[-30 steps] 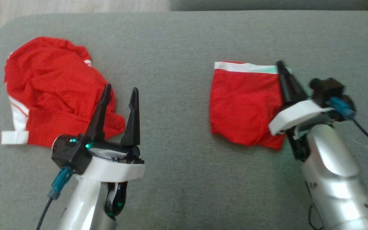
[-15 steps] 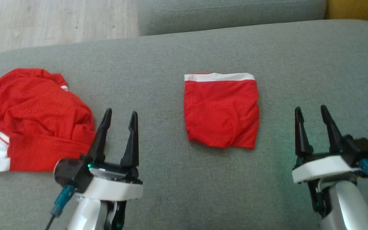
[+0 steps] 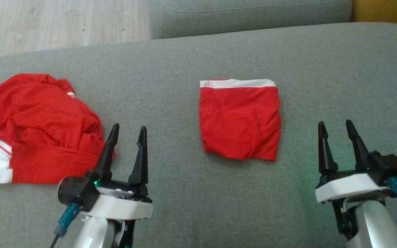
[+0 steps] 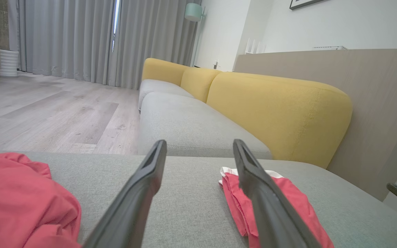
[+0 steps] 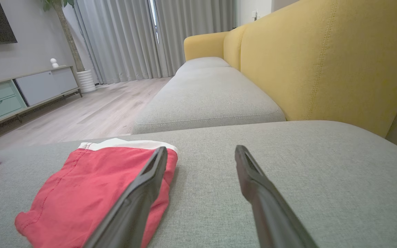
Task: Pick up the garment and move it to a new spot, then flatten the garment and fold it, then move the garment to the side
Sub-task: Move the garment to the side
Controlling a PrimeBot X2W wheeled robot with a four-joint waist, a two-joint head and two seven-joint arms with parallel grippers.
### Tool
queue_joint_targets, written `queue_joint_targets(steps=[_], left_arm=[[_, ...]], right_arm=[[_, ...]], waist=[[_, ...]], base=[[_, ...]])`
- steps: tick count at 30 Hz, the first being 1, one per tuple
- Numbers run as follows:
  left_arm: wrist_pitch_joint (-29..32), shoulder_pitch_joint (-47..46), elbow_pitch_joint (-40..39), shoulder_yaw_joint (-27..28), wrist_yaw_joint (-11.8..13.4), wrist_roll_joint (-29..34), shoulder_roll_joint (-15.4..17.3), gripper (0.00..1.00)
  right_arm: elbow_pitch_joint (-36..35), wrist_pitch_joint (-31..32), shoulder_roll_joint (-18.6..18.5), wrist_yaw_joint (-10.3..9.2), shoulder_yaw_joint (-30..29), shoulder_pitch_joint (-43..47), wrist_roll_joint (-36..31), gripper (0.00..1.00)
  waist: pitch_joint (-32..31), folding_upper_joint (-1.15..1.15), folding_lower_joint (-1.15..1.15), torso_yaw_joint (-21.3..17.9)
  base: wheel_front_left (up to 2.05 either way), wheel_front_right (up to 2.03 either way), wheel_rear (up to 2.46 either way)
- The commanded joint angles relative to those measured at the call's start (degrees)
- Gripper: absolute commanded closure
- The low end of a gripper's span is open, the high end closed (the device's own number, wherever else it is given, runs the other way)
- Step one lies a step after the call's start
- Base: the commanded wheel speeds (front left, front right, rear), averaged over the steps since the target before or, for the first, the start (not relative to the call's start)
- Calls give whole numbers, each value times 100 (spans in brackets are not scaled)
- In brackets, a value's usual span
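– Under both claws, one wide grey cushion (image 3: 191, 206)! What's lying on it?
– Biggest first: a crumpled red heap (image 3: 40, 131), just left of the left gripper (image 3: 129, 126), its edge right by that claw's left finger.
– And the piece that matters?
– The folded red garment (image 3: 240, 120) lies flat, white band on its far edge, between the two claws and ahead-left of the right gripper (image 3: 335, 122), touching neither.
– The claws themselves?
– Both spread apart, fingers holding nothing.
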Motion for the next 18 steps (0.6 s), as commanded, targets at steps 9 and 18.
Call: queue_joint_targets(steps=[9, 18], left_arm=[[-29, -349, -215, 58, -18, 52, 32, 0], [-29, -585, -242, -113, -24, 19, 32, 0]], right_arm=[[24, -62, -8, -4, 93, -497, -156, 0], [932, 225, -8, -4, 331, -1072, 117, 0]], waist=[[315, 0, 0, 265], [681, 0, 0, 635]], base=[[0, 0, 0], [0, 0, 0]])
